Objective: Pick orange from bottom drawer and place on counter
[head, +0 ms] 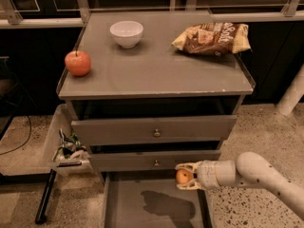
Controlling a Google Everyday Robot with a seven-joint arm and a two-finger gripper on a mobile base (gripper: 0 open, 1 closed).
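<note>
The small orange sits between the fingers of my gripper, which is shut on it. The gripper holds it above the right side of the open bottom drawer, just below the front of the middle drawer. The white arm reaches in from the lower right. The drawer's grey floor is bare and shows the arm's shadow. The grey counter lies above, with its middle and front free.
On the counter stand a red-orange apple at the left edge, a white bowl at the back and a snack bag at the back right. Two upper drawers stand slightly open. A bin with rubbish hangs at the cabinet's left.
</note>
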